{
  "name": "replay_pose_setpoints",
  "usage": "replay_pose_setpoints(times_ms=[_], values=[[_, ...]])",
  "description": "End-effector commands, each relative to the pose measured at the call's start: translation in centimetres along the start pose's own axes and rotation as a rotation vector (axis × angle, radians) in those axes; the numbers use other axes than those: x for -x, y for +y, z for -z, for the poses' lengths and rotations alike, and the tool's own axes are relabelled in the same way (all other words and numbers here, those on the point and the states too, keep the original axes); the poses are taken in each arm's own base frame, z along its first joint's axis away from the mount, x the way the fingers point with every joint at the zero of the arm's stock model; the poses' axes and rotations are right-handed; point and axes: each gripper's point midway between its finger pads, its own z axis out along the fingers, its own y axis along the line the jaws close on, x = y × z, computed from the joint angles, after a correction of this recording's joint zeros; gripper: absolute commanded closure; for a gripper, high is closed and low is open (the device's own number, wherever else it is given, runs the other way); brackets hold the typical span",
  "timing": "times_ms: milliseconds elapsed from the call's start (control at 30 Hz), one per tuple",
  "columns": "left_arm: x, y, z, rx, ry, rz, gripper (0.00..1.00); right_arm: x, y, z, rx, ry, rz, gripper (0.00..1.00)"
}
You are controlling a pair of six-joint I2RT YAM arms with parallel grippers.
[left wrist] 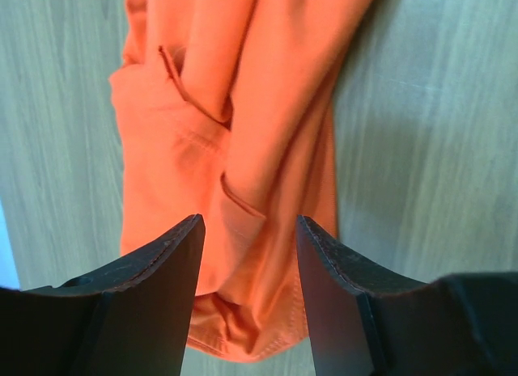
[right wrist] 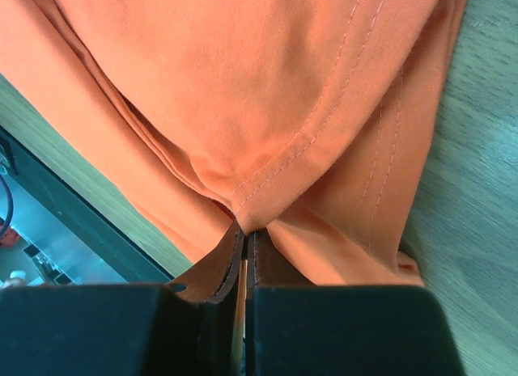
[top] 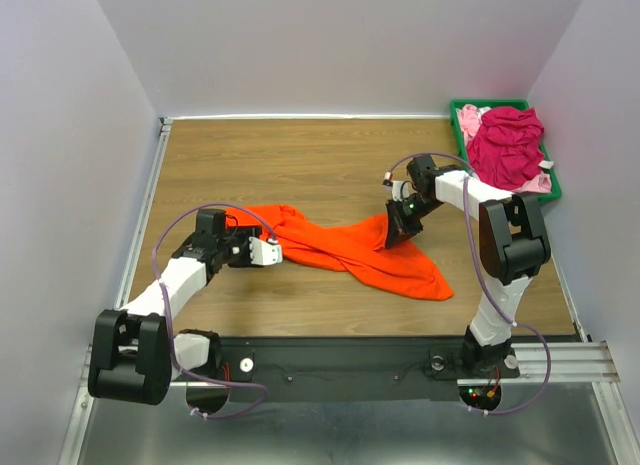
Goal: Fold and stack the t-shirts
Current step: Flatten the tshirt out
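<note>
Orange shirt [top: 350, 250]: bunched in a twisted strip on the table [top: 300, 155] — not flat.
Right gripper [right wrist: 245, 238]: pinched tight on a fold of the orange cloth, near a stitched hem.
Left gripper [left wrist: 249, 230]: jaws apart, straddling the shirt's other end, gripping nothing.
Other shirts: a magenta shirt [top: 508, 145] and a pale pink shirt [top: 470, 117], heaped in the green bin [top: 553, 180].
Doing it well: I'd close the left on a hem edge, not a loose wad — then draw both ends apart evenly.
</note>
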Motion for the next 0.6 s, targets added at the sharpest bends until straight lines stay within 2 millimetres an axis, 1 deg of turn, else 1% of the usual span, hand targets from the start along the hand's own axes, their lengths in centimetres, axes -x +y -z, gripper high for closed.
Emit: replay_pose_setpoints(times_ms=[0,133,233,467,533,567], values=[[1.1,2.9,0.2,0.071,-0.04,-0.053,0.4,1.3,0.5,1.2,-0.001,-0.052,0.02,0.99],[0.5,2.9,0.0,0.068,-0.025,-0.053,0.42,1.3,0.4,1.1,-0.001,-0.047,0.016,0.99],[-0.1,2.9,-0.2,0.064,-0.006,-0.049,0.46,1.3,0.3,1.1,-0.003,-0.049,0.015,0.99],[-0.5,3.2,-0.2,0.067,0.005,-0.046,0.47,1.3,0.1,1.0,-0.003,-0.046,0.011,0.99],[-0.6,3.5,-0.1,0.075,0.006,-0.031,0.49,1.3,0.1,1.1,-0.005,-0.048,0.011,0.99],[-0.5,3.8,0.0,0.085,0.005,-0.027,0.51,1.3,0.1,1.0,-0.005,-0.045,0.009,1.0]])
